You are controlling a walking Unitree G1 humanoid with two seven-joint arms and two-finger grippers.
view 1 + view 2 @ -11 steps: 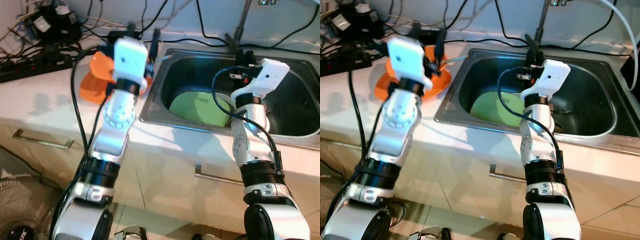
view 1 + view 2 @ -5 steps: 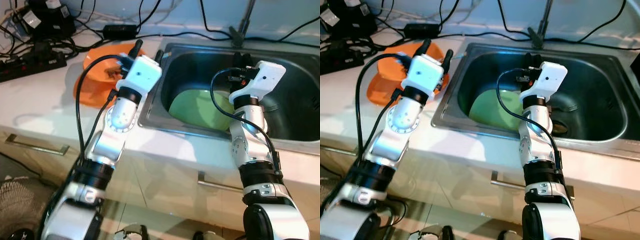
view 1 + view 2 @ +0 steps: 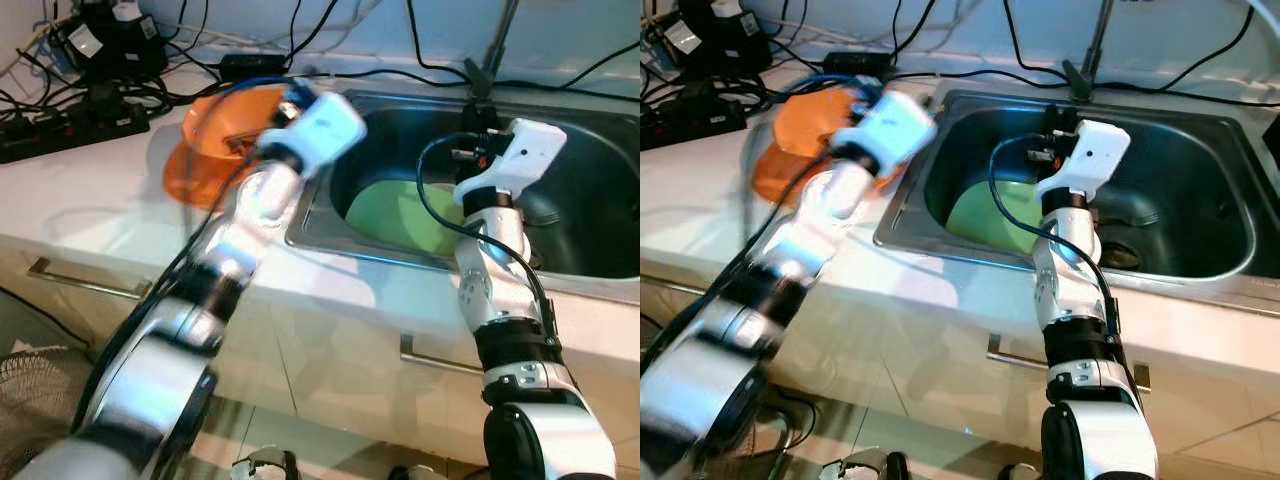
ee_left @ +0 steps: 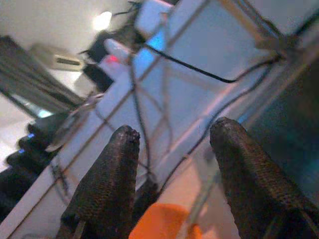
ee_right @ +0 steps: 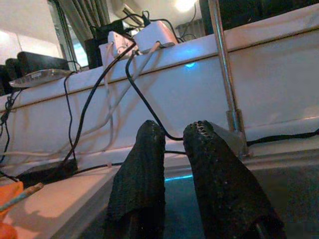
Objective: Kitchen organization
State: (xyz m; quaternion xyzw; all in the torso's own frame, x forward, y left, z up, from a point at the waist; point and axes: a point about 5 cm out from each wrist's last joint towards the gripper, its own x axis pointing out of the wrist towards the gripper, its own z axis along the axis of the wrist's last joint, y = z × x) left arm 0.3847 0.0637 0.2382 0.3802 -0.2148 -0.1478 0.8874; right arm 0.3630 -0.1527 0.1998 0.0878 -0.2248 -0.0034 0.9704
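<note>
Sink point(image 3: 590, 262) holding one green plate point(image 3: 400, 215), counter beside it one orange plate point(image 3: 215, 150), perhaps two stacked

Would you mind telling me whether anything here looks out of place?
A tangle of cables and a power strip lies on the counter beside the sink, close to water. A green plate lies tilted in the basin.

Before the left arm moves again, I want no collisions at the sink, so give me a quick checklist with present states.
1. Left gripper jaws open, nothing held: ok.
2. Left arm steady: not ok, blurred in the eye views.
3. Right gripper jaws nearly together, empty: ok.
4. Right gripper above the sink, off the green plate: ok.
5. Orange plate fully on the counter beside the sink: ok.
6. Utensil on the orange plate: cannot tell which kind.
</note>
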